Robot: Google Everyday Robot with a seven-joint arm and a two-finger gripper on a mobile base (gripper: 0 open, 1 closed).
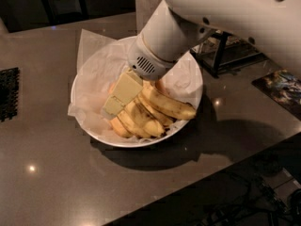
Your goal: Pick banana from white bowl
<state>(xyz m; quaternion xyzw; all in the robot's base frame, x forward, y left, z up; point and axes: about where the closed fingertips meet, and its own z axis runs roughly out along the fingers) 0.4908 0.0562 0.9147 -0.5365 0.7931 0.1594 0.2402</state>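
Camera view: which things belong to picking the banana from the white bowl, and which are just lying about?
Job in hand: long speckled yellow banana; large round white bowl lined with crinkled paper; cream gripper, down in the bowl against the bananas.
Lying about: other yellow bananas in the bowl; black wire rack; black mesh mat; colourful printed item.
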